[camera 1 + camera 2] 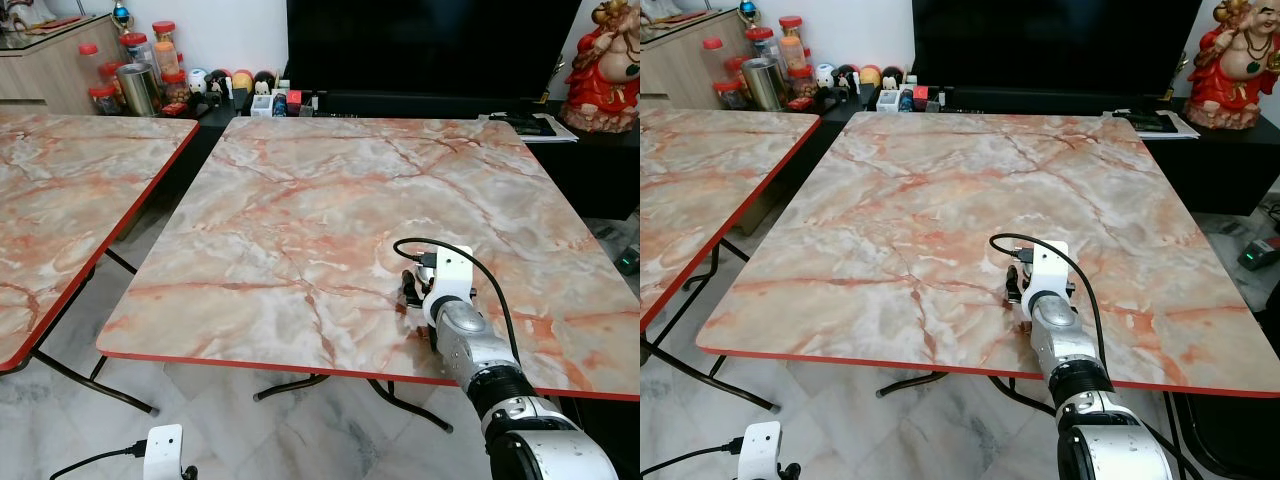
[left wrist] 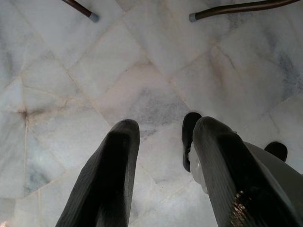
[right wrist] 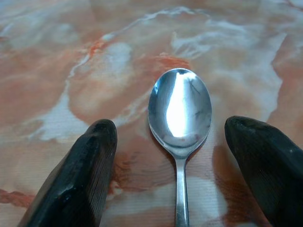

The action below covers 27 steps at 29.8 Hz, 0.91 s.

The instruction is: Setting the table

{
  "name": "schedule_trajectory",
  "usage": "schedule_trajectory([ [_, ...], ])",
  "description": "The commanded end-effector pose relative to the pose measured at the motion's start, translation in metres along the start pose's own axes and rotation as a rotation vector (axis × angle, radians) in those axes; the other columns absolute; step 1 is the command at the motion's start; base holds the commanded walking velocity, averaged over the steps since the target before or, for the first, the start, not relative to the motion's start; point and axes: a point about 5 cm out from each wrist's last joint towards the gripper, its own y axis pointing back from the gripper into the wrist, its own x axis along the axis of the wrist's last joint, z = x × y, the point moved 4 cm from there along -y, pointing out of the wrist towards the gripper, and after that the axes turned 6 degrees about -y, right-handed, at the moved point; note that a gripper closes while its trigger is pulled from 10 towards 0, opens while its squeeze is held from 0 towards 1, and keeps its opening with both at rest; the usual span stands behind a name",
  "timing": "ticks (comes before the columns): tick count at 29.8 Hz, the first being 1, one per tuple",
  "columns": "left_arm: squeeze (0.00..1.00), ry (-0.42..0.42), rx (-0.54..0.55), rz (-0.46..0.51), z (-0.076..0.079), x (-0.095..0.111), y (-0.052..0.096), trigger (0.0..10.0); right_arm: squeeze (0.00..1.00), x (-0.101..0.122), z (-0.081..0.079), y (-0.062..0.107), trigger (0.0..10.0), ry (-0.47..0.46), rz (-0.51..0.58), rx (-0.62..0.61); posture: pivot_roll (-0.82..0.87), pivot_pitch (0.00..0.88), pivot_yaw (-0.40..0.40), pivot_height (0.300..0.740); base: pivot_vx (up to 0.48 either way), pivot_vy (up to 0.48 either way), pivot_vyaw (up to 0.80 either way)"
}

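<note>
A silver spoon [image 3: 180,106] lies bowl-up on the marble-patterned table [image 1: 330,200], its handle running back toward my wrist. My right gripper [image 3: 169,125] is open, one black finger [image 3: 94,156] on each side of the spoon's bowl and neither touching it. Seen from the head, that right gripper [image 1: 410,290] rests low on the table close to the red front edge, right of centre. The left arm [image 1: 163,450] hangs idle beside the table, and its left gripper [image 2: 165,125] is open above the marble floor.
A second marble table [image 1: 60,190] stands to the left across a narrow gap. Behind are a dark TV [image 1: 430,45], a low shelf with jars [image 1: 140,75] and small items, and a red figurine [image 1: 605,70] at the back right.
</note>
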Motion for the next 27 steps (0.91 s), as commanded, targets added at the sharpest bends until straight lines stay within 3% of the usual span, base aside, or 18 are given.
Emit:
schedule_trajectory([
  [1, 0.00, -0.001, -0.009, -0.018, 0.001, -0.003, 0.000, 10.0, 0.00, 0.004, 0.000, 0.000, 10.0, -0.011, -0.003, -0.012, 0.06, 0.000, 0.001, 0.728, 0.000, 0.000, 0.00],
  [17, 0.00, -0.002, -0.027, -0.034, 0.004, -0.007, 0.000, 10.0, 0.00, -0.018, 0.004, 0.003, 9.9, 0.015, -0.091, -0.042, 0.06, 0.000, -0.007, 0.728, 0.000, 0.000, 0.00],
  [18, 0.00, -0.002, -0.028, -0.035, 0.004, -0.007, 0.000, 10.0, 0.00, -0.018, 0.004, 0.003, 0.0, 0.016, -0.090, -0.041, 0.06, 0.000, -0.008, 0.728, 0.000, 0.000, 0.00],
  [27, 0.00, -0.003, -0.033, -0.042, 0.005, -0.008, 0.001, 10.0, 0.00, -0.016, 0.003, 0.004, 0.0, 0.015, -0.090, -0.038, 0.06, 0.000, -0.010, 0.728, 0.000, 0.000, 0.00],
])
